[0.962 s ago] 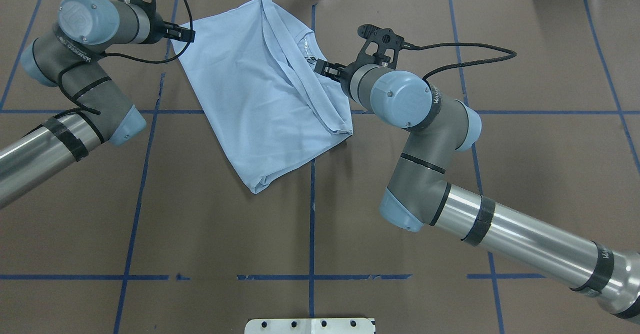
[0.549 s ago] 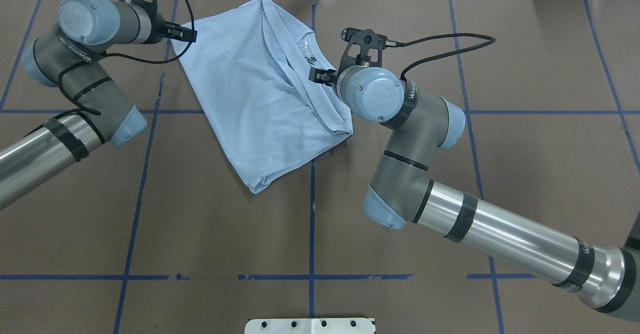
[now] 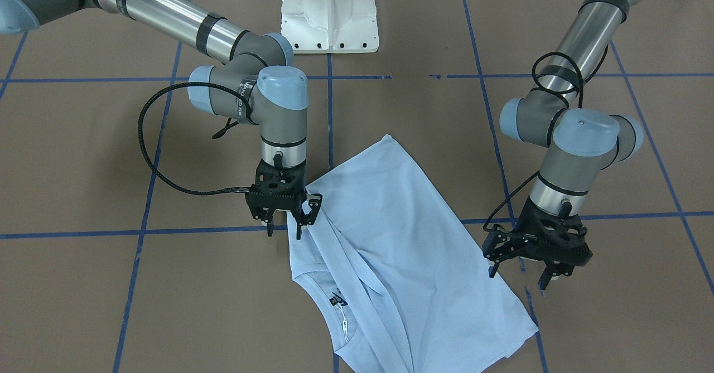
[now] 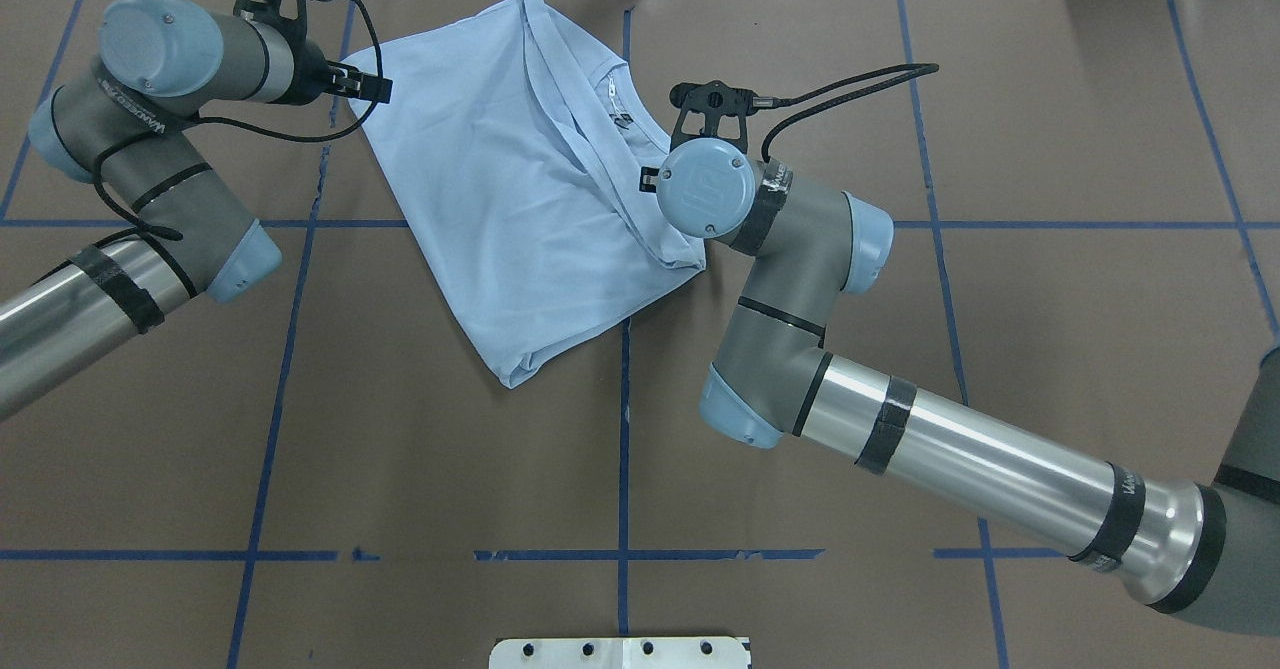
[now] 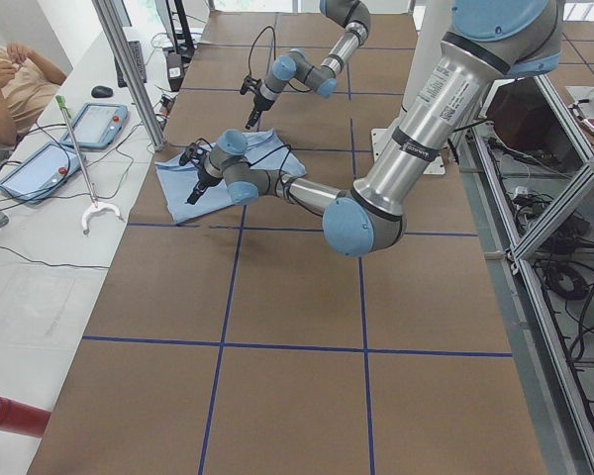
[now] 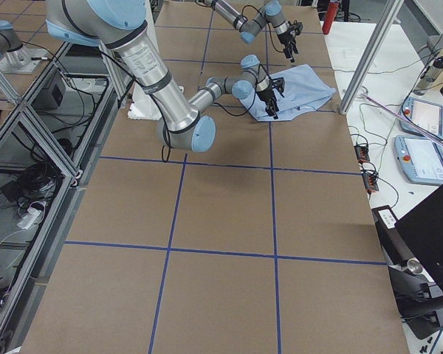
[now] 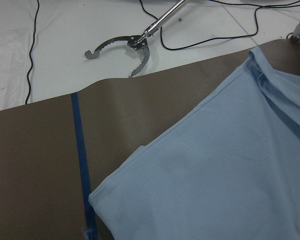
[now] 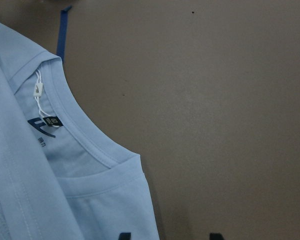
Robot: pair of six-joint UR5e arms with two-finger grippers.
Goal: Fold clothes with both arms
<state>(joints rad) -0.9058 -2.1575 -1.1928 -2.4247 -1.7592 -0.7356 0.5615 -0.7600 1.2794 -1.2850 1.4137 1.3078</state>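
T-shirt (image 4: pixel 520 199): plain pale light blue, with its collar (image 8: pixel 90 135) the same blue. Inside the neck are a dark navy printed label (image 8: pixel 42 125) and a small white tag (image 8: pixel 37 90). Table (image 4: pixel 400 469): matt brown, ruled into a grid by blue tape lines (image 4: pixel 622 449). Left arm (image 4: pixel 150 179) and right arm (image 4: pixel 950 459): silver tubes, grey joints, light-blue caps, black bands. Cable (image 3: pixel 146 155): black. Left gripper (image 3: pixel 517 279) and right gripper (image 3: pixel 284 232): black. Pedestal (image 3: pixel 329 10): white.

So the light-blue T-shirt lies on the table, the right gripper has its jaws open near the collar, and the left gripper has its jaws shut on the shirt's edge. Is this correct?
Not quite: the left gripper has its jaws open too, holding nothing, beside the edge of the T-shirt. The exterior front-facing view shows this. The rest is right.
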